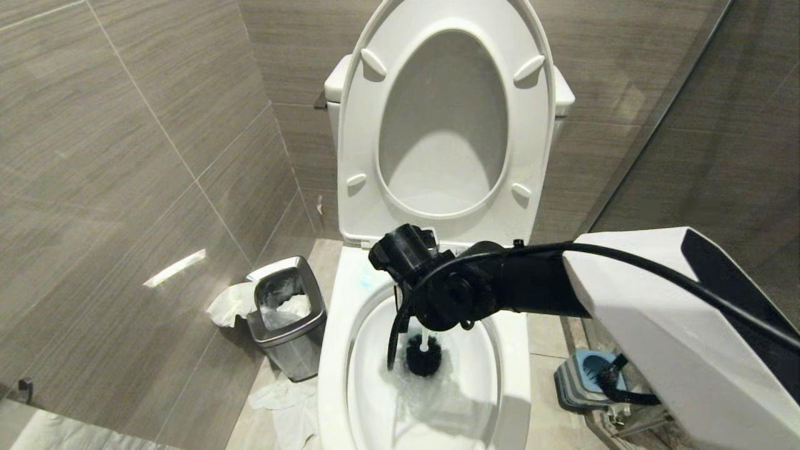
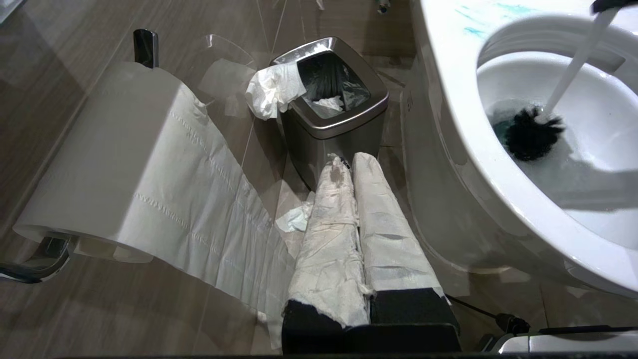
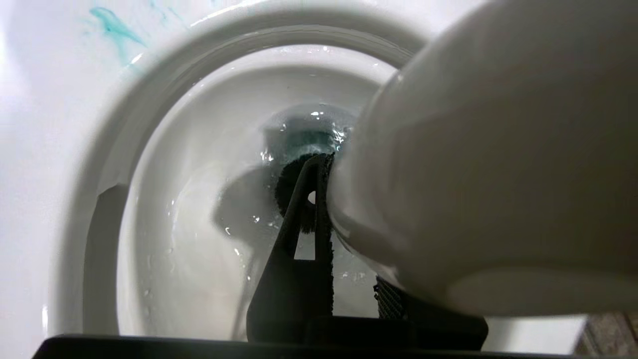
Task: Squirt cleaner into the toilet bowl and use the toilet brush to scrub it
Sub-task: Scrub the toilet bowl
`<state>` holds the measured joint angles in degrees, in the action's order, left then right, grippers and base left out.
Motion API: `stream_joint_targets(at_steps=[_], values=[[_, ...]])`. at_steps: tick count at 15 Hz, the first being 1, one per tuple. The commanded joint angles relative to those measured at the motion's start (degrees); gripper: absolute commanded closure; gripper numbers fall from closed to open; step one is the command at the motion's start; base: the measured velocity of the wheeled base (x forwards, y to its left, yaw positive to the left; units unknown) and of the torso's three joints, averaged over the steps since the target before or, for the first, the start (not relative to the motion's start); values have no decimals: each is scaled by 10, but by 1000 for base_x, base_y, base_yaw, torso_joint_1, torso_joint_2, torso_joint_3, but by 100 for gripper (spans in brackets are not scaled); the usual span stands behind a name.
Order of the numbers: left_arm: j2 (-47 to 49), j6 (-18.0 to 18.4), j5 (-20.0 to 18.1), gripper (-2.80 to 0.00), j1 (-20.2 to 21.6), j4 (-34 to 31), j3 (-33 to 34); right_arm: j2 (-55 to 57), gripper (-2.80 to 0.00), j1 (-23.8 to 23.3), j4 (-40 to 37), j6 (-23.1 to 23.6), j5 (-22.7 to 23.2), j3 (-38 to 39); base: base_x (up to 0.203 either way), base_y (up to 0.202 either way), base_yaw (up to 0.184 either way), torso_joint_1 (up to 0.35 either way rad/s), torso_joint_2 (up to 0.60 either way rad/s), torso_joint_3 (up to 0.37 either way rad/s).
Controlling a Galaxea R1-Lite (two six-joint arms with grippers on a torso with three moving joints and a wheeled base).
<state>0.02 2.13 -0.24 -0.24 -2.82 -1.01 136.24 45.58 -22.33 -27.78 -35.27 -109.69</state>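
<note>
Scrubbing step now. Brush (image 1: 423,357) down in the bowl (image 1: 337,350), black head low in the wet basin, right by the water at the bottom. White handle slanting up out of the basin to the right claw (image 1: 420,322). Right claw above the bowl, pinching the handle tight near its top. In the right wrist view, handle big and close, one dark finger (image 3: 304,209) pressed along it, bristles poking out past it.

Blue cleaner (image 2: 478,20) already smeared on the rim at the back, and a bit of blue tint in the water. So squirting looks done, scrubbing looks under way. Hard to say how much of the basin is clean yet.

Next move, at a guess: push the head around the sides of the basin, up under the rim, round and round. Needs a firm pinch so the slim handle does not twist or slip. Needs a gentle push too, so no splash over the edge.

Seat (image 1: 445,119) and lid up, out of the way. Grey-and-blue holder (image 1: 584,378) on the floor to the right of the bowl. Steel bin (image 1: 287,315) with paper on the floor to the left. Left claw (image 2: 346,164) parked low beside the bowl, pressed together, wrapped in paper, holding nothing. Paper roll (image 2: 114,164) near it.
</note>
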Motion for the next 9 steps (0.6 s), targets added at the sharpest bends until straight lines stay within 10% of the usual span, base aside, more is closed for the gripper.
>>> stream_joint_targets(at_steps=[1,9], values=[[1,6,-1,0,0,0,0,-88,0,9,-11,-2,-2,27,0,0,0,0,0,0],[1,4,-1,0,0,0,0,-250,0,17,2,-3,0,250,0,0,0,0,0,0]])
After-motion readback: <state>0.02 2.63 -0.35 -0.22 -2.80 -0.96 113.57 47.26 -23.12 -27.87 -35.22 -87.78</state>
